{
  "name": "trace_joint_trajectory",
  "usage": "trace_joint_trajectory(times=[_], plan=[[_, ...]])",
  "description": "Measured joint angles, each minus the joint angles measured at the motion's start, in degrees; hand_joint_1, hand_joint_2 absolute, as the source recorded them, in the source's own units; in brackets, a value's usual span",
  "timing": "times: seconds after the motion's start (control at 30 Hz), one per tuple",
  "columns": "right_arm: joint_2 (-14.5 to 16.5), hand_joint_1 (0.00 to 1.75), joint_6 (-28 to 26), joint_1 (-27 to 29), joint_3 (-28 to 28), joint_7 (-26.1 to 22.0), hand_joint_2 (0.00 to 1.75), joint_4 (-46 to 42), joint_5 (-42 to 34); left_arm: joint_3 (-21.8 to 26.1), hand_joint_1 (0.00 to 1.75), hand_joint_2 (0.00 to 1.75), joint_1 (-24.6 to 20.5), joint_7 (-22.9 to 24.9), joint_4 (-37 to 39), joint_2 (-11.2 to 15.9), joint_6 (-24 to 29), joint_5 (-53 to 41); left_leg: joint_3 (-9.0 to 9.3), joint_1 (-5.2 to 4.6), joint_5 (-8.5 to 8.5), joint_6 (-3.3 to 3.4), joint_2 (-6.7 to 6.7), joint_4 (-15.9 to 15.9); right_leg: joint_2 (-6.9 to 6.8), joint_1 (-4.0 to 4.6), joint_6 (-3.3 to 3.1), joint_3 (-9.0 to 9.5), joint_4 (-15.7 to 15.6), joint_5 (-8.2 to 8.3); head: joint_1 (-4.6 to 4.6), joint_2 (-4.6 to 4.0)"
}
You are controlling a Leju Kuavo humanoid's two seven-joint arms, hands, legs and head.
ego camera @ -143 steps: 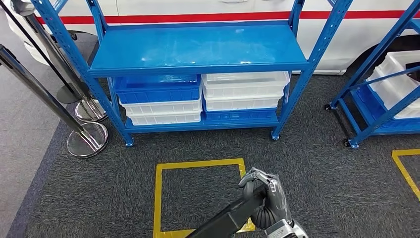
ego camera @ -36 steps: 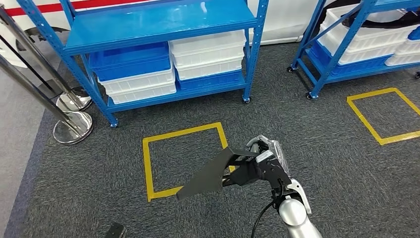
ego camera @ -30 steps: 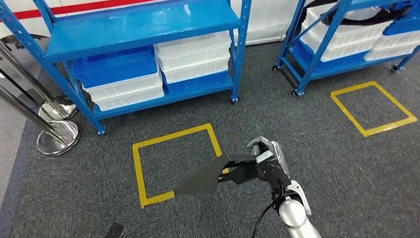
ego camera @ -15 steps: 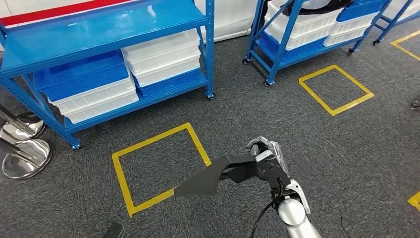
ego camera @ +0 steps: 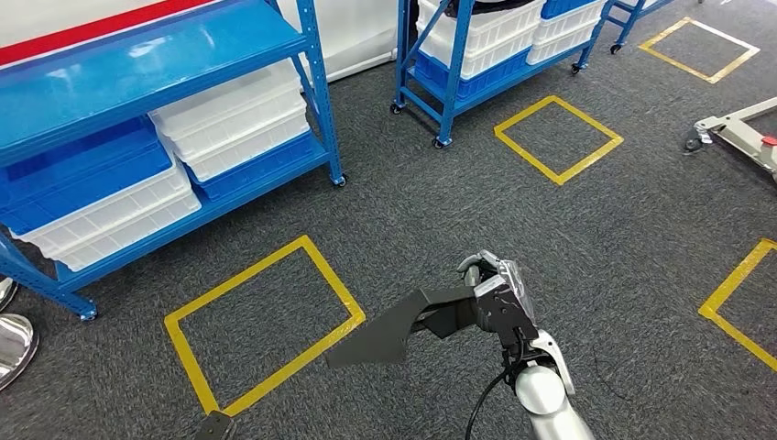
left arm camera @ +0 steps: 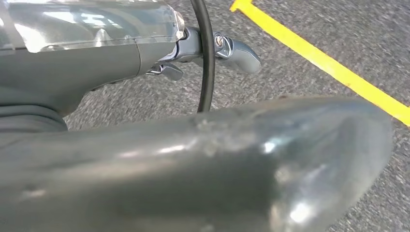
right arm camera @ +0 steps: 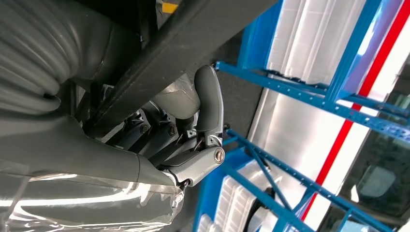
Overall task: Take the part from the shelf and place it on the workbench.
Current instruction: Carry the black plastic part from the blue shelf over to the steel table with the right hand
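Right hand [ego camera: 496,307] fingers [right arm camera: 209,104] grasp a flat dark part [ego camera: 389,330]; left hand [left arm camera: 96,53] fingers' state cannot be told.

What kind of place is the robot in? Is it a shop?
Probably not a shop: more likely a workshop or warehouse test area. Blue metal shelves hold stacked plastic bins, and yellow tape squares mark spots on the grey carpet.

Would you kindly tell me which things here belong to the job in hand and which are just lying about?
Belonging to the job:
- dark part, gripped by the right hand
- blue shelf, emptied top

Just lying about:
- white bins and blue bins on the lower shelf
- second rack
- yellow floor squares
- chrome stanchion base
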Motion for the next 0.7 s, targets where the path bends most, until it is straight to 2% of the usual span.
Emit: trace_joint_trajectory(times=[0.03, 0.1, 0.13, 0.17, 0.23, 0.3, 0.33, 0.37, 0.4, 0.43, 0.5, 0.53, 0.63, 0.7], plan=[[0.0, 1.75, 0.0, 0.0, 0.0, 0.0, 1.75, 0.0, 0.0, 0.0, 0.00, 0.00, 0.0, 0.0, 0.0, 0.0, 0.0, 0.0, 0.46, -0.10, 0.15, 0.17, -0.57, -1.2, 0.50, -0.14, 0.34, -0.31, 0.0, 0.17, -0.01, 0.00], [0.0, 1.75, 0.0, 0.2, 0.0, 0.0, 1.75, 0.0, 0.0, 0.0, 0.00, 0.00, -0.1, 0.0, 0.0, 0.0, 0.0, 0.0, 0.63, -0.17, 0.33, 0.54, -0.09, -1.8, 1.29, -0.32, 1.17, -0.74, -0.1, 0.54, 0.00, 0.00], [0.0, 1.75, 0.0, 0.2, 0.0, 0.0, 1.75, 0.0, 0.0, 0.0, 0.00, 0.00, -0.1, 0.0, 0.0, 0.0, 0.0, 0.0, 0.75, -0.06, 0.62, 0.85, 0.36, -2.2, 0.74, -0.26, 1.52, -0.88, 0.1, 0.40, 0.02, 0.00], [0.0, 1.75, 0.0, 0.2, 0.0, 0.0, 1.75, 0.0, 0.0, 0.0, 0.00, 0.00, -0.2, 0.0, 0.0, 0.0, 0.0, 0.0, 0.90, 0.08, 0.90, 1.25, 0.85, -2.6, -0.43, -0.14, 1.83, -1.29, 1.0, -0.31, 0.03, 0.00], [0.0, 1.75, 0.0, 0.0, 0.0, 0.0, 1.75, -0.1, 0.0, 0.0, 0.00, 0.00, -0.2, 0.0, 0.0, -0.1, 0.0, 0.0, 1.04, 0.18, 1.21, 1.76, 1.94, -3.0, -3.48, -0.14, 2.33, -3.62, 6.1, -3.42, 0.04, 0.00], [0.0, 1.75, 0.0, 0.0, 0.0, 0.0, 1.75, 0.0, 0.0, 0.0, 0.00, 0.00, 0.0, 0.0, 0.0, -0.1, 0.0, 0.0, 0.91, 0.10, 1.21, 1.90, 2.92, -3.0, -4.67, -0.50, 2.77, -7.03, 13.3, -6.63, 0.04, 0.00], [0.0, 1.75, 0.0, 0.1, 0.0, 0.0, 1.75, 0.0, 0.0, 0.0, 0.00, 0.00, 0.0, 0.0, 0.0, -0.1, 0.0, 0.0, 0.85, 0.09, 1.19, 1.89, 3.34, -2.9, -4.85, -0.68, 2.97, -7.90, 15.2, -7.02, 0.04, 0.00], [0.0, 1.75, 0.0, 0.1, 0.0, 0.0, 1.75, 0.1, 0.0, 0.0, 0.00, 0.00, 0.0, 0.0, 0.0, -0.1, 0.0, 0.0, 0.83, 0.09, 1.16, 1.84, 3.70, -2.9, -4.96, -0.83, 3.10, -7.68, 15.0, -6.37, 0.04, 0.00], [0.0, 1.75, 0.0, 0.1, 0.0, 0.0, 1.75, 0.1, 0.0, 0.0, 0.00, 0.00, 0.0, 0.0, 0.0, -0.1, 0.0, 0.0, 0.86, 0.09, 1.09, 1.74, 3.98, -2.8, -5.12, -0.94, 3.13, -6.15, 12.4, -4.77, 0.05, 0.00], [0.0, 1.75, 0.0, 0.1, 0.0, 0.0, 1.75, 0.1, 0.0, 0.0, 0.00, 0.00, 0.0, 0.0, 0.0, -0.1, 0.0, 0.0, 0.93, 0.10, 0.99, 1.59, 4.22, -2.8, -5.35, -1.00, 3.05, -3.79, 8.3, -2.88, 0.05, 0.00], [0.0, 1.75, 0.0, 0.0, 0.0, 0.0, 1.75, 0.1, 0.0, 0.0, 0.00, 0.00, -0.1, 0.0, 0.0, -0.1, 0.0, 0.0, 1.01, -0.03, 0.80, 1.06, 4.58, -2.6, -5.88, -0.79, 2.59, 0.10, 1.3, -0.85, 0.04, 0.00], [0.0, 1.75, 0.0, 0.0, 0.0, 0.0, 1.75, 0.1, 0.0, 0.0, 0.00, 0.00, -0.1, 0.0, 0.0, -0.1, 0.0, 0.0, 1.02, -0.10, 0.74, 0.72, 4.72, -2.6, -5.99, -0.60, 2.34, 0.87, -0.3, -0.71, 0.04, 0.00], [0.0, 1.75, 0.0, 0.0, -0.1, 0.0, 1.75, 0.1, 0.0, 0.0, 0.00, 0.00, -0.2, 0.0, 0.0, -0.1, 0.0, 0.0, 1.07, -0.11, 0.54, -0.34, 4.87, -2.6, -5.66, -0.35, 1.43, 0.92, -0.8, -0.70, 0.03, 0.00], [0.0, 1.75, 0.0, -0.1, -0.1, 0.0, 1.75, 0.0, 0.0, 0.0, 0.00, 0.00, -0.3, 0.0, 0.0, -0.1, 0.0, 0.0, 0.21, 0.06, -1.26, -0.86, 4.22, -0.4, -5.48, -0.58, 0.60, 1.12, -1.2, -0.46, 0.03, 0.00]])
